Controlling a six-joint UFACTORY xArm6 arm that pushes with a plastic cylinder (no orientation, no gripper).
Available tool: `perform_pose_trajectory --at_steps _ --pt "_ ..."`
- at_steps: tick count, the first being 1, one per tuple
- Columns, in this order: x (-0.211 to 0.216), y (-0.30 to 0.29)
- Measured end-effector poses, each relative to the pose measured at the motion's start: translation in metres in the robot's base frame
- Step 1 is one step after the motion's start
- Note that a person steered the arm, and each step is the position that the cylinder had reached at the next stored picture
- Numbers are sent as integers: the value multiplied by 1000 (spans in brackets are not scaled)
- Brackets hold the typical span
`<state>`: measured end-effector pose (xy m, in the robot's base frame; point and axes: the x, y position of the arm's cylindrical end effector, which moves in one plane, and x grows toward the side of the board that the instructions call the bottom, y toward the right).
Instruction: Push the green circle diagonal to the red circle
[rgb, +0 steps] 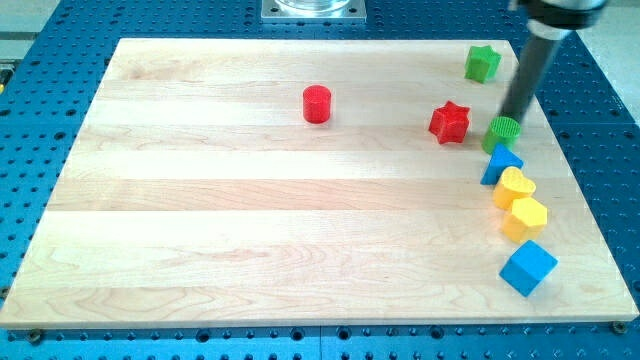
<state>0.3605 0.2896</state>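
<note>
The green circle (503, 131) sits at the view's right, just right of the red star (450, 122). The red circle (317, 104) stands well to its left, near the board's upper middle. My tip (510, 119) is at the green circle's upper right edge, touching or almost touching it. The dark rod rises from there toward the view's top right.
A green star (483, 63) lies above the green circle. Below it run a blue triangle-like block (500, 164), a yellow heart (514, 187), a yellow hexagon (526, 216) and a blue cube (527, 267). The board's right edge (588, 160) is close.
</note>
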Motion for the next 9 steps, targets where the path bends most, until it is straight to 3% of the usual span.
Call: perform_pose_trajectory --at_steps 1,2,3,4,6,7,8,9 --pt "22 31" --pt "44 -33" --pt "38 -138" --pt "37 -147" --pt "37 -72" --pt "52 -107" --pt "98 -206" --pt "72 -267"
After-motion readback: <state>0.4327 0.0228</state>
